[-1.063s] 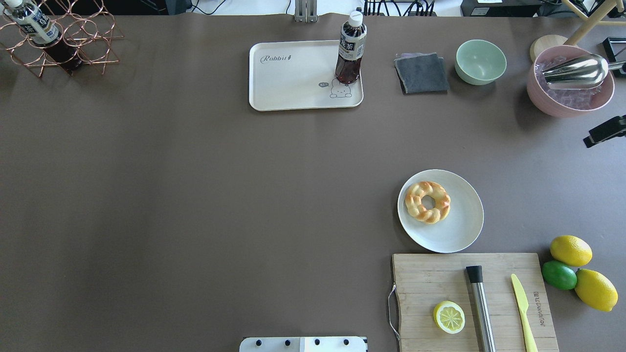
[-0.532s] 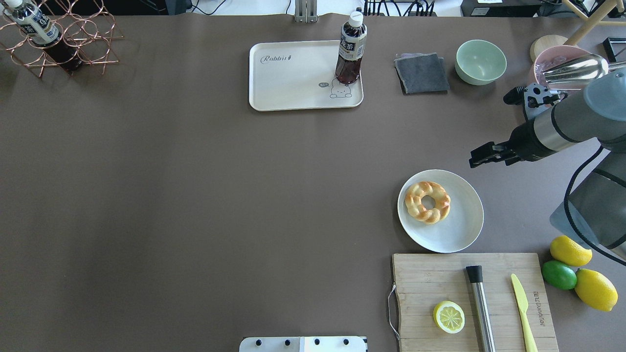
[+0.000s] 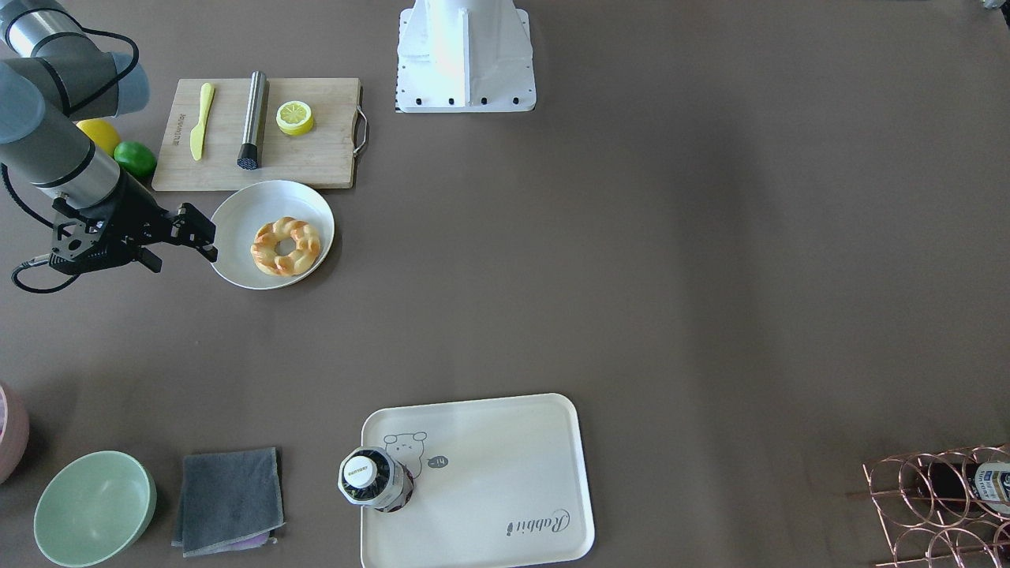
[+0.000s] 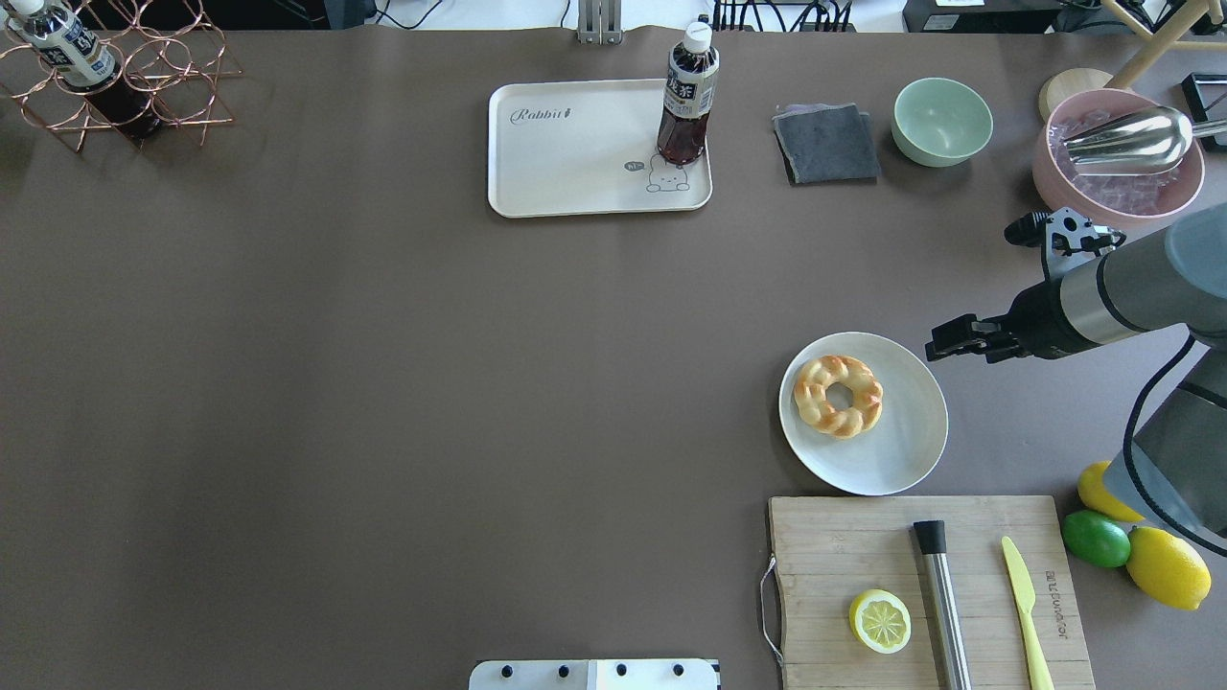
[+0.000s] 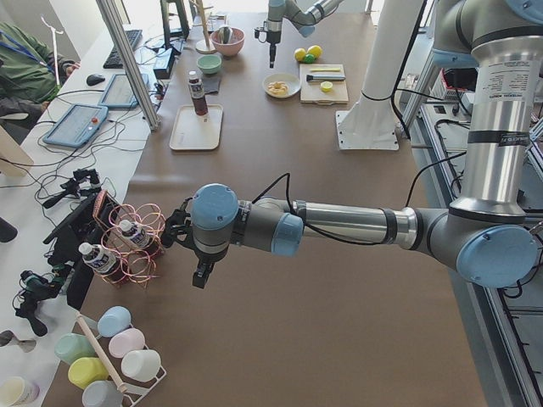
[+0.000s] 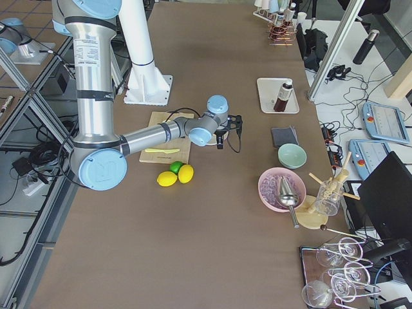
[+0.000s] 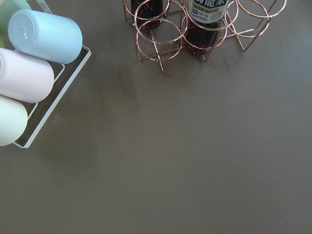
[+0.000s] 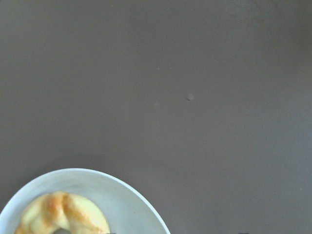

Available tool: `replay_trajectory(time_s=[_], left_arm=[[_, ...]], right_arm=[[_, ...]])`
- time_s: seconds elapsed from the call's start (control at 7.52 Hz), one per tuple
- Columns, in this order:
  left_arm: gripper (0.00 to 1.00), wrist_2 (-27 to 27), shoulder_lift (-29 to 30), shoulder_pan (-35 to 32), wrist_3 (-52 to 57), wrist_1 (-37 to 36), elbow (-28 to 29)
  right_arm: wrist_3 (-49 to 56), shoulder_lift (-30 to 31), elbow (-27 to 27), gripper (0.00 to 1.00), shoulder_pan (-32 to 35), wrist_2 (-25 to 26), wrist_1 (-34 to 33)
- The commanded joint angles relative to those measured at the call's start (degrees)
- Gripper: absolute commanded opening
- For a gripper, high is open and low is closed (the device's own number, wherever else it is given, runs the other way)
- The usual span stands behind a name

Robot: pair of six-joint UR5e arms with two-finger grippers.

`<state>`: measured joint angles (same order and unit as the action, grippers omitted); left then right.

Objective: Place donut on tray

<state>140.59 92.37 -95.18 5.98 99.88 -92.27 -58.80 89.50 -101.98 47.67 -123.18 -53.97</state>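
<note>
Silver arms (image 5: 339,222), blue joint caps (image 5: 214,206), black right gripper (image 3: 207,239).

donut (image 8: 68,212) cut off by right wrist view's bottom edge | lemon (image 4: 1102,489) half hidden behind right arm (image 4: 1122,297)

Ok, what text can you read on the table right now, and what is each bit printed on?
"Rabbit": grey script on the tray.
"hi": speech bubble beside the tray's bear drawing.
"UNTORY", first letter cut off: label of the racked bottle.
Standing bottle on the tray: label characters too small to read.
Cutting board: printed mark near its edge too blurred to read.
</note>
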Motion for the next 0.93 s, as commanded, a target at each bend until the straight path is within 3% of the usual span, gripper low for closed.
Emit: replay_trajectory(time_s=[0.0,0.27,0.53,0.8], left_arm=[[0.99,0.04,-0.09,0.0,0.0,0.05,-0.37],[0.99,-0.05,-0.09,0.0,-0.09,0.05,-0.63],[0.99,0.04,-0.52,0.0,-0.09,0.05,-1.16],[0.99,0.04,-0.7,0.0,-0.09,0.05,-1.34]], right_arm=[[-3.75,3.49,-0.41,0.8,-3.44,2.92,3.25],[-6.75,3.4,-0.94,0.78,-7.66,6.71,3.34],[-8.0,3.57,-1.03,0.68,-9.95,9.96,3.34],[-8.08,4.28,-1.29,0.55,-10.31,9.97,3.34]])
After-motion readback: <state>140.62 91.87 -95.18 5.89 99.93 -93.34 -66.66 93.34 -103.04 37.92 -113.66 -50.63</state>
